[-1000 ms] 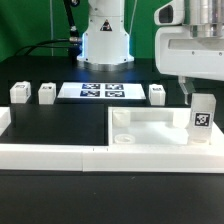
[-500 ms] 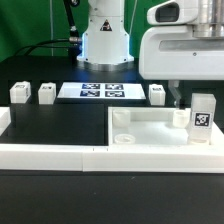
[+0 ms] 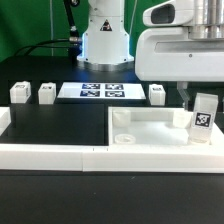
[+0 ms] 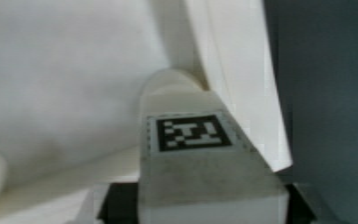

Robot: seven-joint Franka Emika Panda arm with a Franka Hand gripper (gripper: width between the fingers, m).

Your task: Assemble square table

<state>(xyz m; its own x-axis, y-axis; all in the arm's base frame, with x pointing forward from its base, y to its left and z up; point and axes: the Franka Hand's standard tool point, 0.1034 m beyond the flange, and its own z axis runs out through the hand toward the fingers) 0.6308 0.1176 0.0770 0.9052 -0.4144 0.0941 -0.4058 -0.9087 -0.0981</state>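
The white square tabletop [image 3: 150, 128] lies at the exterior view's right, with a round socket [image 3: 122, 139] at its near corner. One white tagged leg [image 3: 203, 119] stands slightly tilted on its near right corner. My gripper [image 3: 199, 100] reaches down onto the top of this leg. In the wrist view the leg [image 4: 195, 140] fills the gap between my two dark fingers [image 4: 126, 205], which press against its two sides, over the tabletop [image 4: 69, 90] and its rim [image 4: 240, 70]. Three more legs [image 3: 19, 92], [image 3: 46, 94], [image 3: 157, 94] stand in a row at the back.
The marker board [image 3: 100, 91] lies flat between the back legs. A long low white border rail [image 3: 55, 156] runs along the front and up the exterior view's left. The robot's white base [image 3: 105, 40] stands at the back.
The hand has turned in place over the leg on the tabletop. Its jaws have closed in on that leg, which now leans a little.
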